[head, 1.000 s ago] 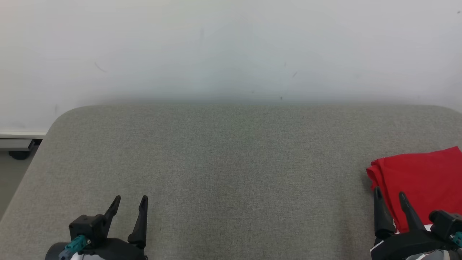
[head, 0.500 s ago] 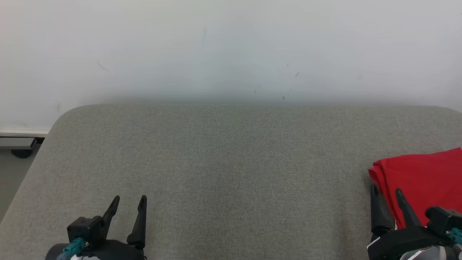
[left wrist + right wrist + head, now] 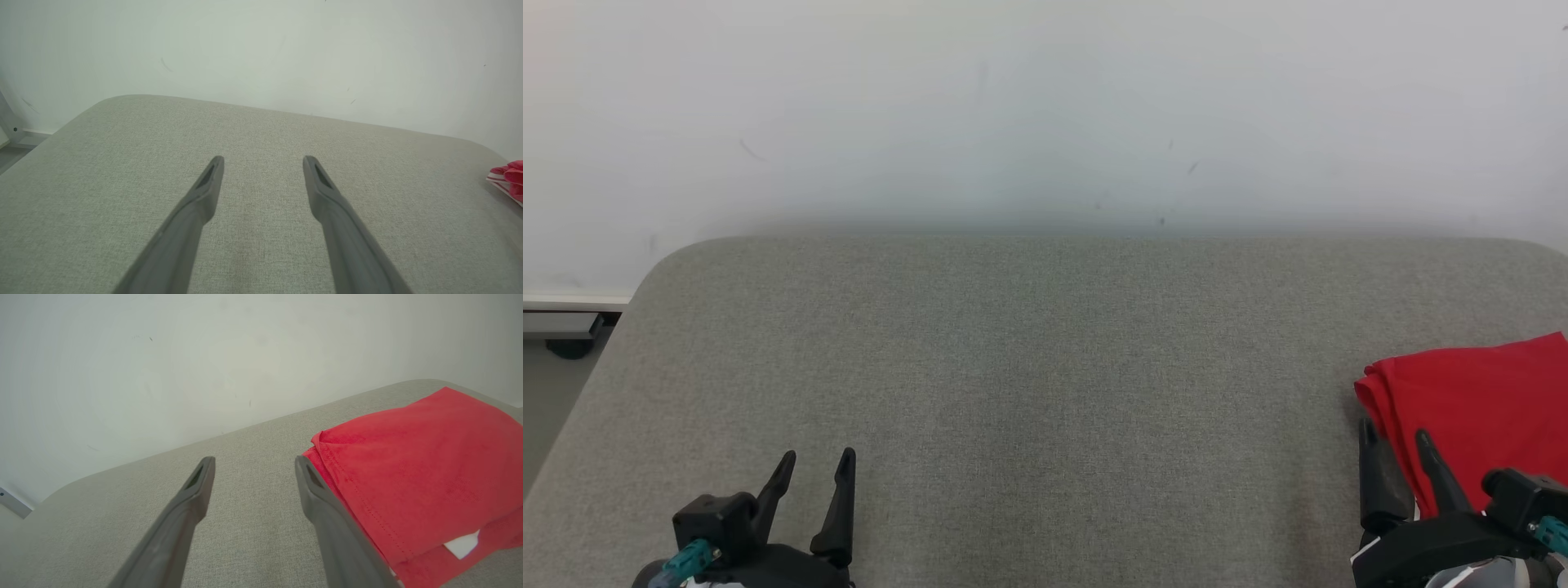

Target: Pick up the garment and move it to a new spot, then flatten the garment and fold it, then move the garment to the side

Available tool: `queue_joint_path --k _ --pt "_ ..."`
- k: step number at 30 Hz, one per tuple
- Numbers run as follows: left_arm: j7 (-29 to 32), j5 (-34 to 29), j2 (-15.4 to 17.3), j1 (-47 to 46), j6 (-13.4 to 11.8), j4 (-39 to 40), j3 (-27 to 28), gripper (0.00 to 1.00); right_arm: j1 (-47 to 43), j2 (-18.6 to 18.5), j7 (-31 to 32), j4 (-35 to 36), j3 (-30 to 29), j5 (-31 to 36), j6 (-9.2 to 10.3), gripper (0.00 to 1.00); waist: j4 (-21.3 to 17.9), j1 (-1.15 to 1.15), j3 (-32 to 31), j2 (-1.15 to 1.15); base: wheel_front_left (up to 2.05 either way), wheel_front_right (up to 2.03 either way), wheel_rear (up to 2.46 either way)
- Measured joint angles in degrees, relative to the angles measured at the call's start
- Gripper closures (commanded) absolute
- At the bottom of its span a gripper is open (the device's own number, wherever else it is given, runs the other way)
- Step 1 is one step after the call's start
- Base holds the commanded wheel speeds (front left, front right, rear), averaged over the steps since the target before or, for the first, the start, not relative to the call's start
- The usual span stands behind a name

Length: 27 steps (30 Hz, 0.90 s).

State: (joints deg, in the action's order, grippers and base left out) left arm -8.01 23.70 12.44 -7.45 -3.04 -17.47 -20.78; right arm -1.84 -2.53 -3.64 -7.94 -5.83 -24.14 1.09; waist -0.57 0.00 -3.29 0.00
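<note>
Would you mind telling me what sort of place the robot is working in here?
Probably an indoor lab or test room for folding clothes: a broad grey fabric-covered table before a plain white wall, with one folded red garment at its right side.

The grey table [image 3: 1045,367] lies open; a folded red garment [image 3: 1478,400] blocks its right edge.

Small moves only: the left gripper [image 3: 817,452] sinks a touch lower in the head view, drawing back toward the robot. The right gripper [image 3: 1392,426] edges slightly to the robot's left, at the red garment's [image 3: 1478,392] left edge.
</note>
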Motion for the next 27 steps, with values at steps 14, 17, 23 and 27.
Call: queue_joint_path --k 14,17,23,27 --pt "0.2 0.5 -1.1 2.5 -0.5 -2.5 0.4 1.0 -2.0 0.6 0.2 -3.3 0.4 0.0 0.42 1.0 0.2 0.0 0.1 0.0 0.0 0.0 0.0" --pt "0.5 0.6 -1.6 3.4 -0.5 -3.2 0.7 1.0 -2.7 0.8 0.2 -3.8 0.4 -0.4 0.41 1.0 0.2 0.0 0.1 0.0 0.0 0.0 0.0" --pt "1.4 4.4 -1.9 3.4 0.1 -3.2 2.4 1.0 -2.4 0.8 1.0 -4.2 0.3 -4.3 0.09 1.0 0.2 0.0 0.4 0.0 0.0 0.0 0.0" --pt "2.0 7.4 -2.1 3.4 0.6 -3.2 3.6 1.0 -2.3 0.8 1.4 -4.5 0.2 -7.3 -0.12 1.0 0.2 0.0 0.5 0.0 0.0 0.0 0.0"
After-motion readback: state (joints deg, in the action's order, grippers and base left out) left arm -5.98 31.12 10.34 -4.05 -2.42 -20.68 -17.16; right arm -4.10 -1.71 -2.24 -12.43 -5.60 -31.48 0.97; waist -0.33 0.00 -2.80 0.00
